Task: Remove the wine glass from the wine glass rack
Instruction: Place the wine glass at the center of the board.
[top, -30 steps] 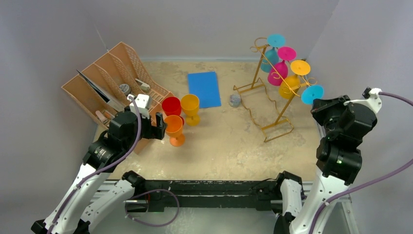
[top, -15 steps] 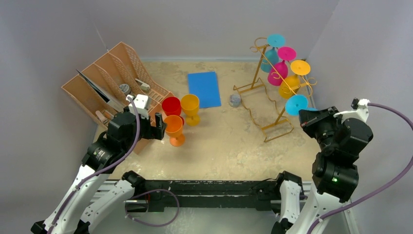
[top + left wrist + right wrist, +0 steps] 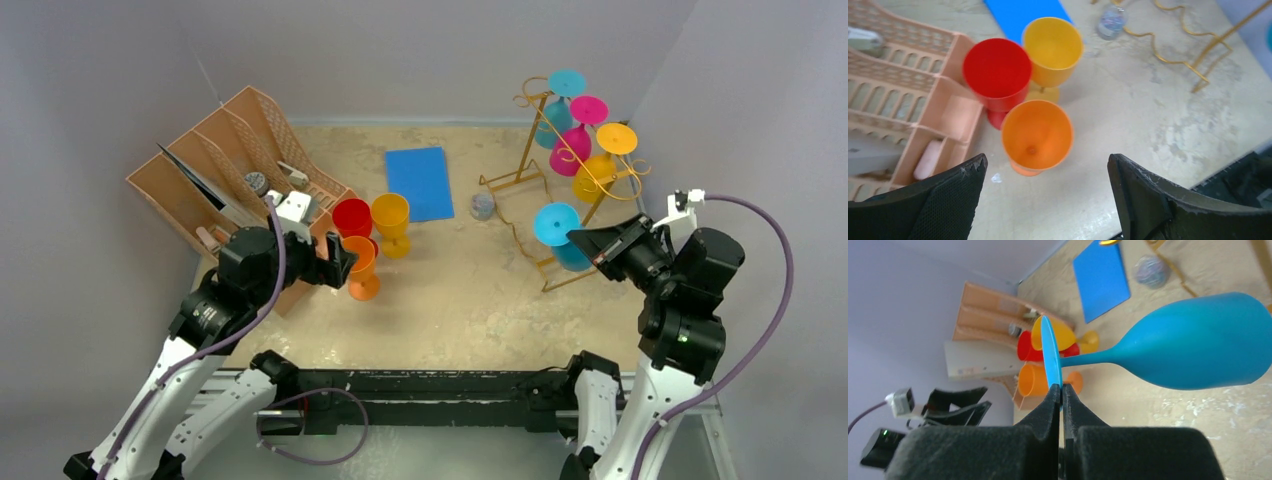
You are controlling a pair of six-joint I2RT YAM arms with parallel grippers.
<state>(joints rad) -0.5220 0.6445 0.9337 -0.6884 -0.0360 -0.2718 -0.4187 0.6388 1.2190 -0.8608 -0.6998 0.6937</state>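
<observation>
My right gripper [image 3: 578, 240] is shut on the round foot of a blue wine glass [image 3: 556, 226], held upside down off the gold wire rack [image 3: 560, 190], over the rack's wavy base. In the right wrist view the fingers pinch the thin blue foot [image 3: 1053, 360] and the bowl [image 3: 1198, 342] points right. Three glasses still hang on the rack: teal [image 3: 558, 112], pink [image 3: 574, 145] and yellow [image 3: 604, 168]. My left gripper [image 3: 1045, 175] is open and empty, hovering near the orange glass [image 3: 1036, 134].
Red [image 3: 352, 218], yellow [image 3: 391, 215] and orange [image 3: 358, 262] glasses stand upright left of centre. A brown slotted organizer tray [image 3: 225, 165] sits at the back left. A blue mat [image 3: 419, 182] and a small clear jar [image 3: 483, 206] lie near the rack.
My right gripper has pulled the blue glass off the rack's lower end and carried it left and down, away from the rails. The left arm has barely moved.
</observation>
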